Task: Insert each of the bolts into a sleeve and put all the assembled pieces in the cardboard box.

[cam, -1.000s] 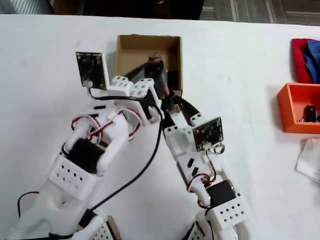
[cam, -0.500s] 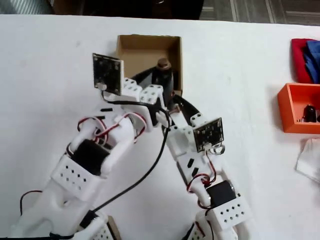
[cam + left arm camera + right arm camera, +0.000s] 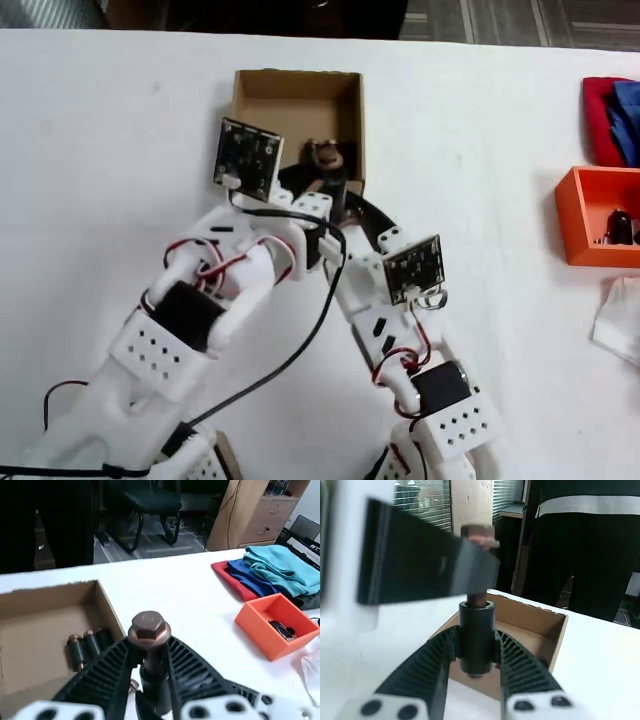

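Left claw [image 3: 149,646] gripped bolt [image 3: 149,628], right claw [image 3: 476,637] gripped sleeve [image 3: 477,617] just under it; I feared slight tilt would jam the shank.

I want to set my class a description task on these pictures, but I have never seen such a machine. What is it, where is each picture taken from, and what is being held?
These are two small robot arms side by side at a white table. One picture looks down from above; the other two come from a camera on each arm's wrist, looking along its end effector, the pincer at the tip. The left end effector is clamped on a bolt with a hexagonal head. The right end effector is clamped on a black sleeve, and the bolt's shaft enters it from above. Close by stands a cardboard box with finished pieces lying inside. Off to one side are an orange tray and folded cloths.
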`<state>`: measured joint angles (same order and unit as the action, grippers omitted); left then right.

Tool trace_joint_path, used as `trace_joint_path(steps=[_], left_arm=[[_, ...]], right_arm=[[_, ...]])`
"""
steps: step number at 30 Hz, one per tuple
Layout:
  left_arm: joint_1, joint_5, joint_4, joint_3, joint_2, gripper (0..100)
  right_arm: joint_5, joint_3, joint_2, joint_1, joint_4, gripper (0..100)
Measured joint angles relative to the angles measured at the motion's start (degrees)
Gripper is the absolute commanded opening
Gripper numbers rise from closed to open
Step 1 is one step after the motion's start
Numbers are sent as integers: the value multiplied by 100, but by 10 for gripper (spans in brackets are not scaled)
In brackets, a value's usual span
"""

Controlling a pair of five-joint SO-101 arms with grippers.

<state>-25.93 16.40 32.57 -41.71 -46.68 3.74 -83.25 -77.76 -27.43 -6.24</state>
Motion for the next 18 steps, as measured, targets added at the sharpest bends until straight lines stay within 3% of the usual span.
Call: trace_joint_path(steps=[3, 12, 18], left_arm=[[26, 123, 264, 0, 0, 172], [18, 229, 703, 0, -44, 161], [35, 229, 738, 0, -923, 147]], right_arm=[[26, 0, 0, 9, 0, 21], [35, 0, 0, 9, 0, 21], [35, 0, 0, 9, 0, 21]])
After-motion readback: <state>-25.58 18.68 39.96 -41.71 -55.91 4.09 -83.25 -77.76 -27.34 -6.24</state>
